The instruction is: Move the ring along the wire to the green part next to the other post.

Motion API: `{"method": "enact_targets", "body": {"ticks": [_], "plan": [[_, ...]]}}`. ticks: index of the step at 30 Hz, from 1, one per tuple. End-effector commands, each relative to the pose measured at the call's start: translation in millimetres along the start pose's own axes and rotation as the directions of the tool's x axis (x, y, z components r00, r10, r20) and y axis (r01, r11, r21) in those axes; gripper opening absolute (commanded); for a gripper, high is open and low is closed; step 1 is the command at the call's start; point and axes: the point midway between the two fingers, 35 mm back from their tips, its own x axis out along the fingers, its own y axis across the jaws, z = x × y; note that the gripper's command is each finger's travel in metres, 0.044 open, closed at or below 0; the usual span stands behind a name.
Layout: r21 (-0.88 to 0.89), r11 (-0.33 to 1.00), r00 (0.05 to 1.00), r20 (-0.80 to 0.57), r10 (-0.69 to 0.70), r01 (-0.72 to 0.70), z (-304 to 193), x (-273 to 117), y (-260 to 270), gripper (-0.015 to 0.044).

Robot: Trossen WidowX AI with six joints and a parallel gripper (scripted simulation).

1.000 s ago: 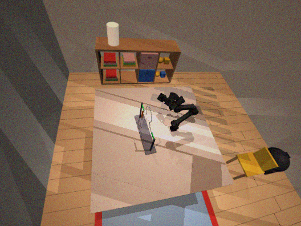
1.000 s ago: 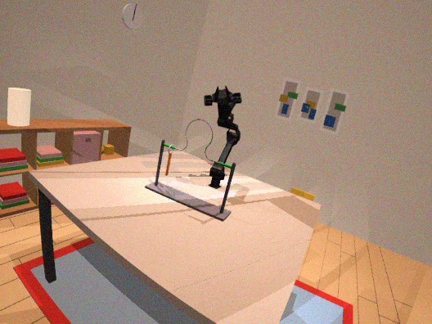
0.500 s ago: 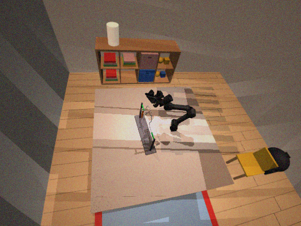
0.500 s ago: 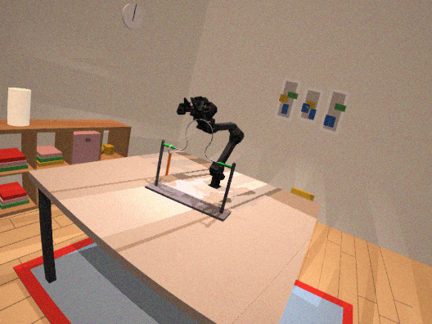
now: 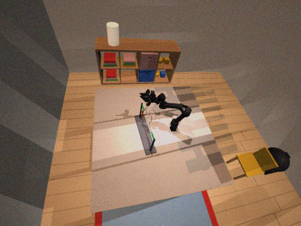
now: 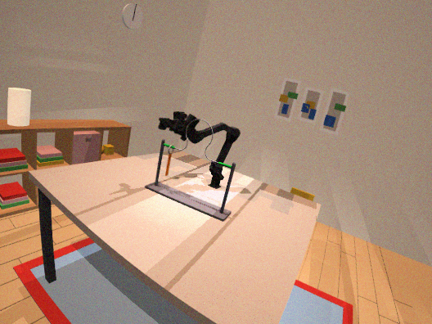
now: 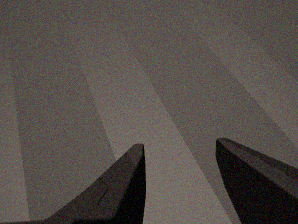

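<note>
The ring (image 6: 168,150) hangs on the green part beside the far post (image 5: 140,112) (image 6: 159,165). Its orange handle (image 5: 142,114) (image 6: 168,164) points down. The other green part (image 5: 153,135) (image 6: 226,165) adjoins the near post (image 5: 152,145) (image 6: 227,189). The thin grey wire (image 6: 212,138) arches between them. My gripper (image 5: 141,96) (image 6: 159,123) (image 7: 179,150) is open, with nothing between its fingers. It is above the level of the ring, near the far post. In the exterior view the wire crosses in front of the arm; any gap between them cannot be judged. The wrist view shows only wall behind the fingers.
The dark base (image 5: 145,137) (image 6: 188,202) carries both posts on the table (image 5: 120,177) (image 6: 245,254). The arm's foot stands to the side of the wire. A shelf (image 5: 137,44) with a white cylinder (image 5: 113,34) (image 6: 19,106) stands beyond the table, and a yellow chair (image 5: 251,164) is beside it.
</note>
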Motion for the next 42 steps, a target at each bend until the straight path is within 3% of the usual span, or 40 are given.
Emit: {"method": "enact_targets", "body": {"ticks": [1, 7, 13, 26, 34, 42], "plan": [[-0.046, 0.999, 0.998, -0.067, -0.017, 0.014, -34, -15, -26, 0.0160], [-0.143, 0.990, 0.985, -0.170, -0.028, 0.003, -85, -45, -55, 0.0160], [-0.160, 0.983, 0.951, -0.307, 0.031, -0.084, -153, -98, -62, 0.0160], [-0.071, 0.961, 0.864, -0.459, 0.205, -0.266, -234, -219, -16, 0.0160], [-0.065, 0.960, 0.861, -0.461, 0.214, -0.273, -235, -223, -12, 0.0160], [-0.067, 0.959, 0.860, -0.463, 0.214, -0.275, -224, -188, -6, 0.0160]]}}
